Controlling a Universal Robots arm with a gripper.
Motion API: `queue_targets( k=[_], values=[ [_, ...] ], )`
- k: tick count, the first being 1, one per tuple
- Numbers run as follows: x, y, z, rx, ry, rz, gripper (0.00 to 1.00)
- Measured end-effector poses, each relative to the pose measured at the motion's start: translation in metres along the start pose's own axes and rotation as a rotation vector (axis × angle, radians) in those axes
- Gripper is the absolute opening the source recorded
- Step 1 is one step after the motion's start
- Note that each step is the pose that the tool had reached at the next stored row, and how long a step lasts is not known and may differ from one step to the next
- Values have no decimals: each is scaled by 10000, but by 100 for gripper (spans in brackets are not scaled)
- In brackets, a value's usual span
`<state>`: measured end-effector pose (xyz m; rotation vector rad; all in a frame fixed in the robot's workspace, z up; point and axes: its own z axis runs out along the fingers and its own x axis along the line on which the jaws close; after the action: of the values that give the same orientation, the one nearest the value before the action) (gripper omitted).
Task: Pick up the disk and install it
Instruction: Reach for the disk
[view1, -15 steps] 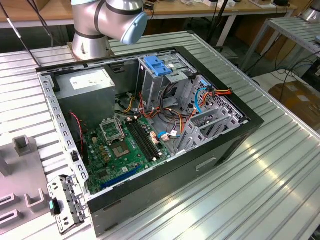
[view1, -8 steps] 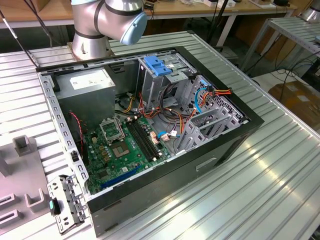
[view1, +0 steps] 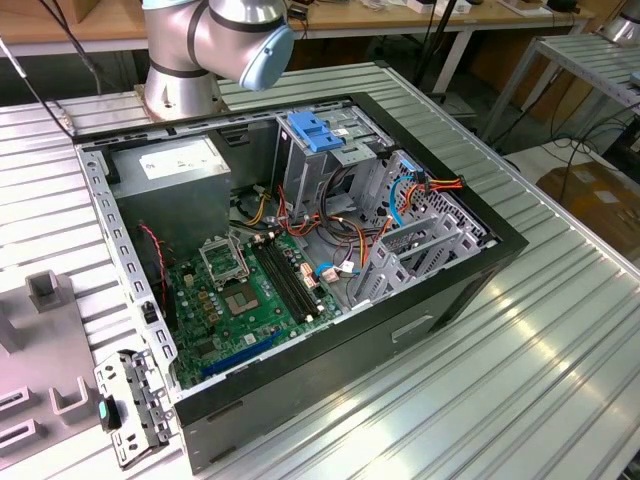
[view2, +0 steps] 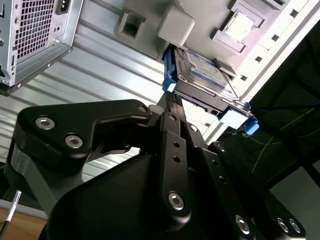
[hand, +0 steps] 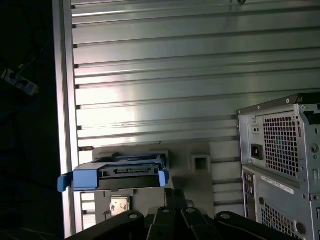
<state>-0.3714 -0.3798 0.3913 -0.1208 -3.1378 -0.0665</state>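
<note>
- Currently, I see the disk (view2: 205, 75) lying flat on a grey fixture plate (view2: 200, 10) in both wrist views, silver top up, with a bright blue rail along each long side.
- In the first wrist view the disk (hand: 122, 171) shows me its connector edge, and the blue tabs stick out past the body at both ends.
- The plate (hand: 180, 150) rests on the ribbed metal table (hand: 150, 60), close to the table's edge; beyond that edge I see dark floor.
- A pale rounded block (view2: 175, 25) stands on the plate just beside one end of the disk.
- The gripper (view2: 169, 102) points at the disk; I cannot tell whether its tips touch it.
- Its fingers (hand: 173, 195) look drawn together, with nothing grasped between them.
- The computer case (hand: 280, 150) stands well apart from the disk, its perforated rear panel facing my wrist cameras.
- In the exterior view the case (view1: 400, 320) lies on its side with the cover off, the green board and its wiring exposed.
- A paler blue slotted bracket (view1: 315, 130) sits at the top of the drive cage inside the case.
- The arm (view1: 215, 40) rises from the table (view1: 520, 380) behind the case, and the fixture plate (view1: 40, 340) lies at the exterior view's left.
</note>
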Motion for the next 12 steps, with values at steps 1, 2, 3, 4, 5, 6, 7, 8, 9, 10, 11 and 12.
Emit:
queue_targets(
  k=[1,2,3,4,5,6,7,8,9,10,11,12],
  values=[
    [10,0,0,0,0,0,11],
    [21,0,0,0,0,-1,11],
    [33,0,0,0,0,-1,11],
    [44,0,0,0,0,-1,11],
    [58,0,0,0,0,-1,11],
    [68,0,0,0,0,-1,11],
    [82,-1,1,0,-1,-1,11],
    [91,0,0,0,-1,-1,11],
    [114,0,0,0,0,-1,11],
    [135,0,1,0,0,-1,11],
    [157,0,0,0,0,-1,11],
    [175,-1,1,-1,-1,-1,11]
  ],
)
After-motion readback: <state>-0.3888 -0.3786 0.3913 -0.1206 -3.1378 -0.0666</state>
